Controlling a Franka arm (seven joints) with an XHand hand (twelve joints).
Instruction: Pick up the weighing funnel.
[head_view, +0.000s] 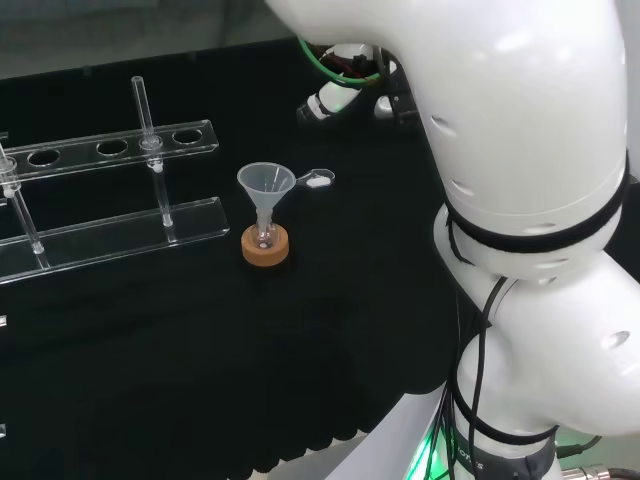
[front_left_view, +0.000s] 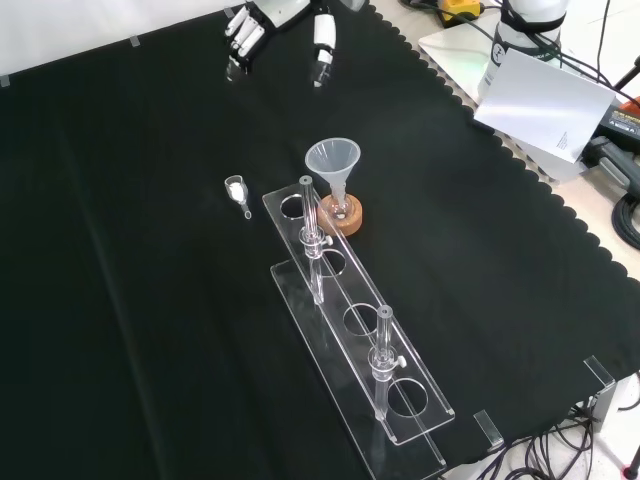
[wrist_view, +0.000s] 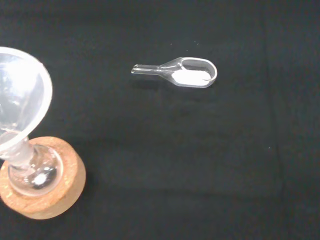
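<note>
Clear plastic rack (head_view: 110, 190) stands at the head view's left; then the funnel (head_view: 266, 183), kept upright by its flask (head_view: 264, 238) on a cork ring (head_view: 266, 250). Just right of it the weighing funnel (head_view: 318, 180) lies on the table (head_view: 150, 330), bowl up, keeping its powder (wrist_view: 191, 76). Beyond, slightly right, the hand (head_view: 335, 98) hovers, fingers seemingly relaxed, empty.

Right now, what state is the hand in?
Hand: open, fingers relaxed, holding nothing. The weighing funnel lies on the cloth, apart from it.
</note>
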